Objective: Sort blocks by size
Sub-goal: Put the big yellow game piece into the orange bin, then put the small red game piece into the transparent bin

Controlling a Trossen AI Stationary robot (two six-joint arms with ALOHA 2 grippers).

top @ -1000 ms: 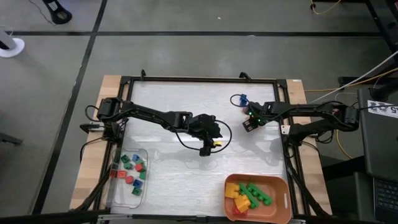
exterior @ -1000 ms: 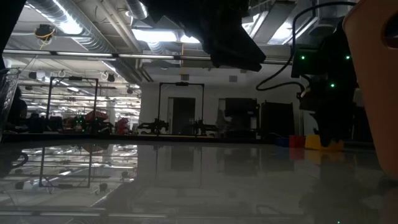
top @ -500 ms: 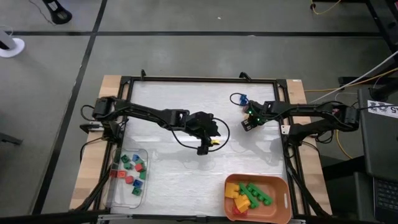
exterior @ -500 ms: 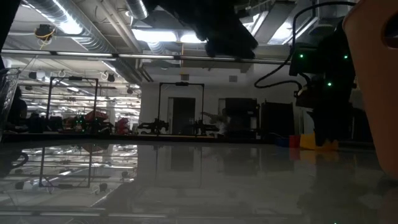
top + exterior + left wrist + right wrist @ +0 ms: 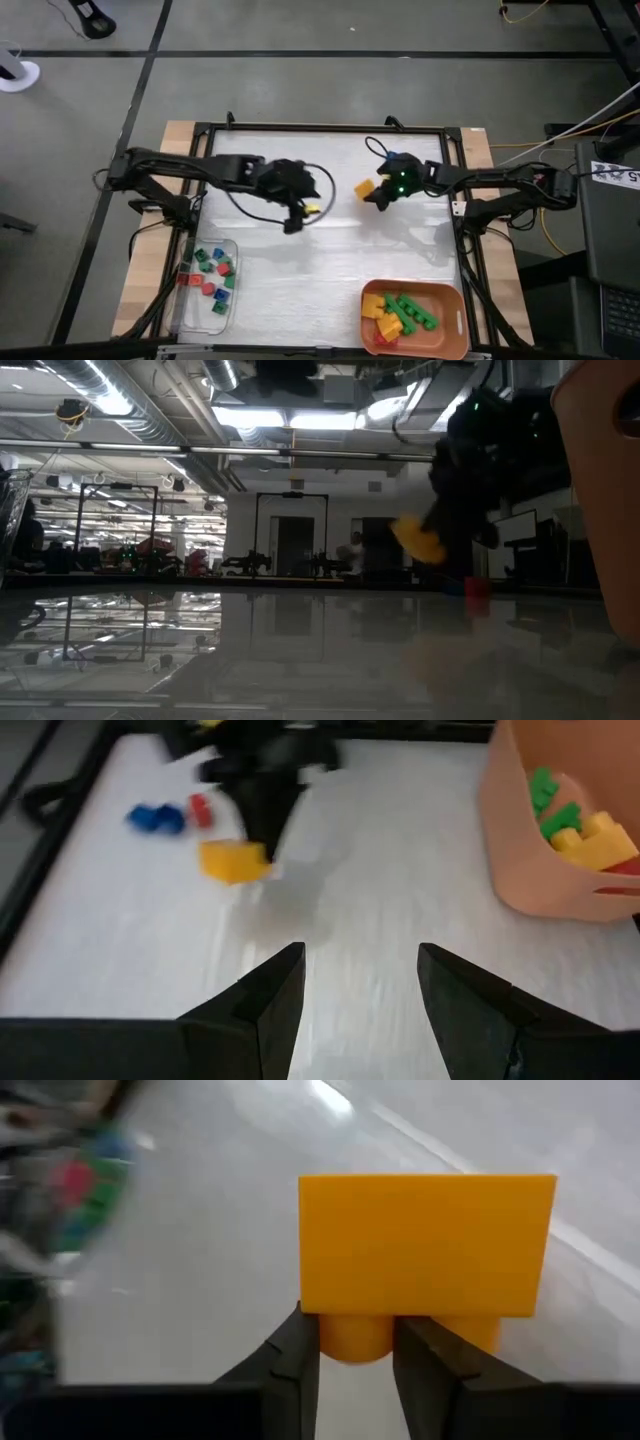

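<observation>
**Yellow brick in carry, right arm**

Item: large yellow studded plastic brick [image 5: 365, 187], lifted clear of the white tabletop [image 5: 300, 270], over its far middle. Right gripper [image 5: 357, 1342] is clamped on the brick's lower edge only; most of the brick stands out past the fingertips [image 5: 290, 1355].

Left gripper [image 5: 360, 975]: fingers apart, holding nothing, hovering over the table's left-centre.

Sorted stock: orange plastic bin [image 5: 450, 300] at the near right holds large yellow and green bricks; clear plastic tray [image 5: 232, 300] at the near left holds small cubes. Blue and red small blocks [image 5: 168, 815] lie unsorted near the far right edge.

Risk: the narrow hold may let the brick pivot or slip during travel to the orange bin, probably falling short.
</observation>
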